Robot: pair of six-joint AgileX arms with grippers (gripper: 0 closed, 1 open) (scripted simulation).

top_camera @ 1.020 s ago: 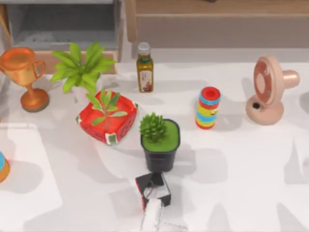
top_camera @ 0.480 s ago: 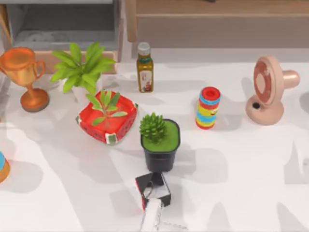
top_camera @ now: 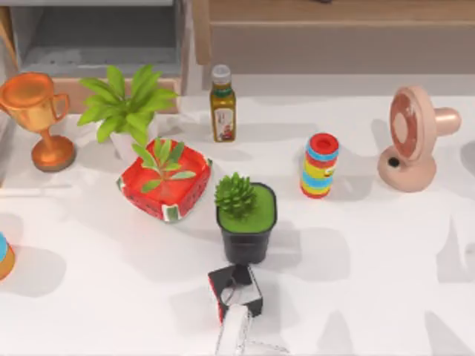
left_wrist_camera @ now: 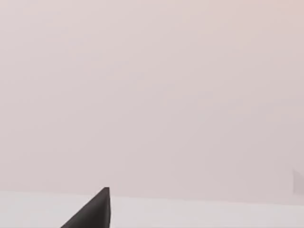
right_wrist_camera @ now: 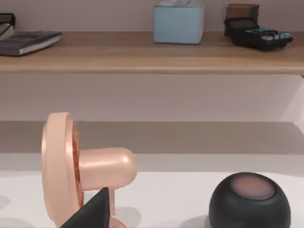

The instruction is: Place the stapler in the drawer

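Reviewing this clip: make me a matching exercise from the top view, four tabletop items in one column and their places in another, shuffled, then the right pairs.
Things:
1. trophy
2. pink fan
3. oil bottle
4. succulent in the black pot

Places:
A. at the right side of the table
B. near the middle, just behind the black-and-white gadget
C. at the left side, in front of the drawer
D. toward the back, right of the leafy plant

Pairs: 1-C, 2-A, 3-D, 4-B
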